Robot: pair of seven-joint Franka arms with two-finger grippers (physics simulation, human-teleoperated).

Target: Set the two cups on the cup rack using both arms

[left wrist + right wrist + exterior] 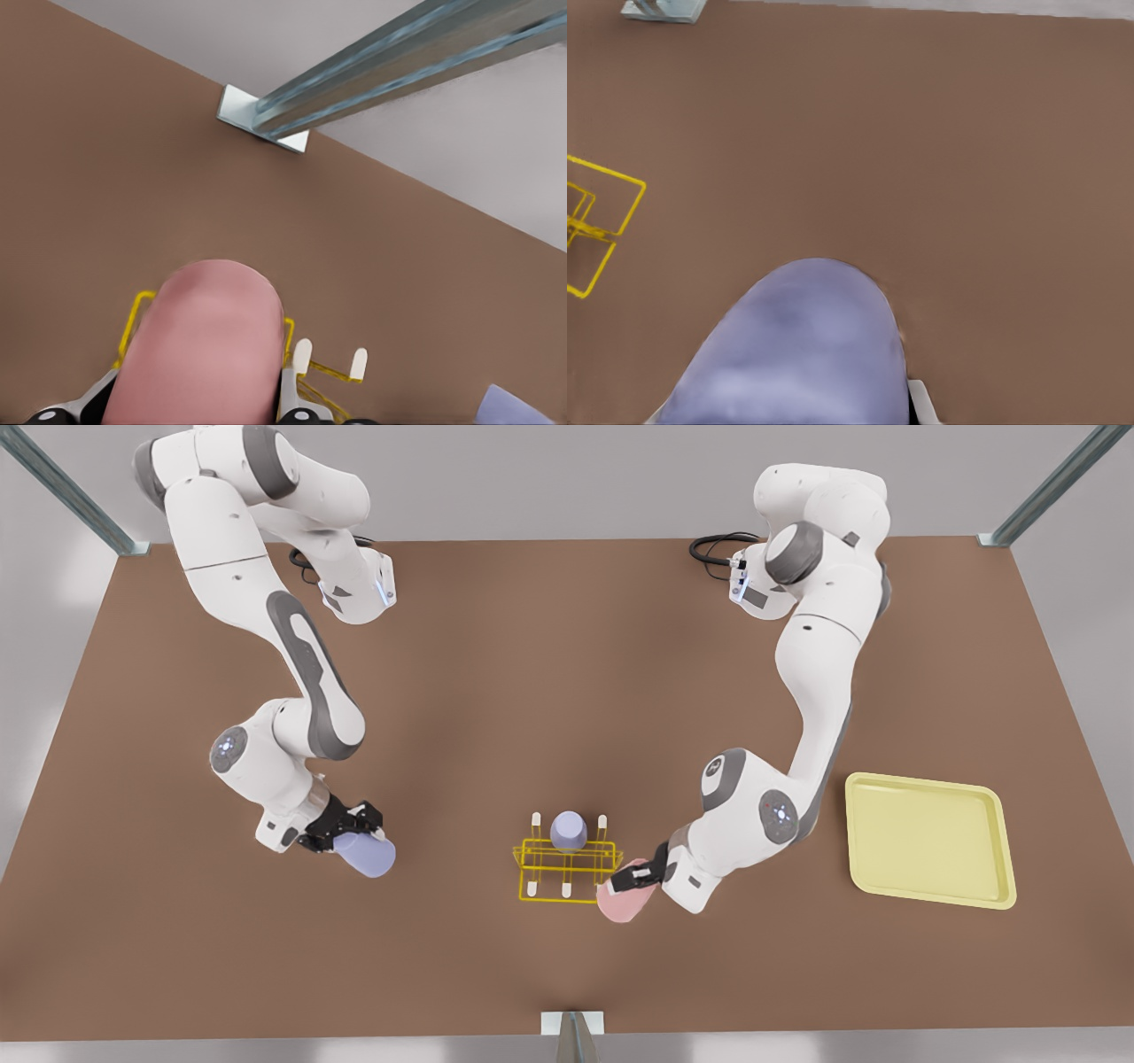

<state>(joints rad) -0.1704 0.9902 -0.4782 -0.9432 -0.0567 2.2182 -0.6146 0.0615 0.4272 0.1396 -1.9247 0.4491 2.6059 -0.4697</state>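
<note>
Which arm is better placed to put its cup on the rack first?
The left. Its gripper holds the pink cup right at the yellow rack, beside free pegs. The right gripper holds its lavender cup well away from the rack.

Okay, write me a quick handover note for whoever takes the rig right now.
Left gripper, at the front view's right: shut on the salmon pink tumbler, at the edge of the yellow wire cup rack.
Right gripper, at the front view's left: shut on a pale lavender tumbler, well away from the rack.
Another lavender tumbler already sits upturned on a rack peg.
Left to do: seat both held tumblers on pegs.
</note>
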